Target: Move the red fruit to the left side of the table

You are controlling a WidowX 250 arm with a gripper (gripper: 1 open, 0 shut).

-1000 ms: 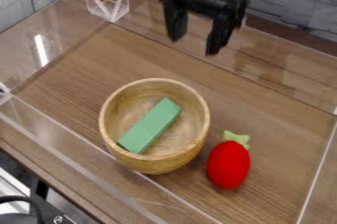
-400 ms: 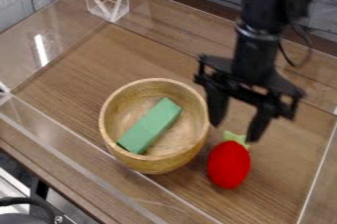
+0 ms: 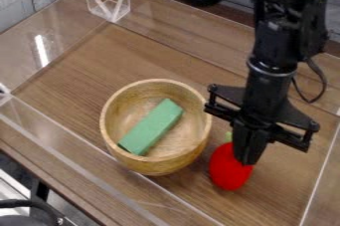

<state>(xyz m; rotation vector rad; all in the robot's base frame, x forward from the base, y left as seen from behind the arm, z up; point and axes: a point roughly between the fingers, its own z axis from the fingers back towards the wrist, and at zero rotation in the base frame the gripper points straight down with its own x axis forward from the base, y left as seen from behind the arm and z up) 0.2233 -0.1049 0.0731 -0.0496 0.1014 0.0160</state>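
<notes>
Red strawberry toy (image 3: 230, 169) sits below the jaws of the gripper (image 3: 237, 156), which look closed and empty, prob. there to lift it leftwards.

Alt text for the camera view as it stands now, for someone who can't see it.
A robot tool reaches down over a red fruit on a wooden table, just beside a round wooden bowl holding a green block.
</notes>
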